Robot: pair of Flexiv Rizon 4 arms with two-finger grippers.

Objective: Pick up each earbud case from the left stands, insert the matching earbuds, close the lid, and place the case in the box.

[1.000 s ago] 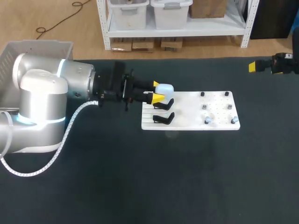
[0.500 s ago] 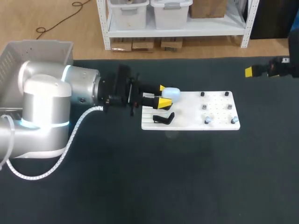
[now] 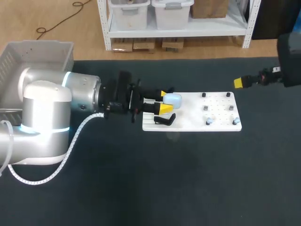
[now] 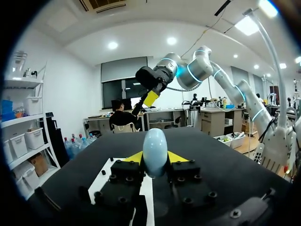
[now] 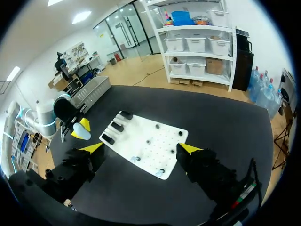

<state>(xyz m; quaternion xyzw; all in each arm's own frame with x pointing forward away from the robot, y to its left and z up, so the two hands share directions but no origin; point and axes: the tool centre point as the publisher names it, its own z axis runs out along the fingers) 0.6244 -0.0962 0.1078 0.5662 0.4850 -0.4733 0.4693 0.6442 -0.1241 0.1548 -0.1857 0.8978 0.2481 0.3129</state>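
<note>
My left gripper is shut on a pale blue earbud case and holds it just above the left end of the white board. In the left wrist view the case stands upright, pinched between the two yellow tips of the gripper. One black stand shows beside the gripper; the other two lie under and behind it. Two small earbuds sit on pegs along the board's near edge. My right gripper hovers open high over the board, beyond its far right corner.
A grey plastic box stands at the far left of the table, seen too in the right wrist view. Small black pegs dot the right part of the board. Dark table cloth spreads in front of the board.
My left gripper has carried the case to the right, further over the board. My right arm has come in leftward toward the board's far right corner.
</note>
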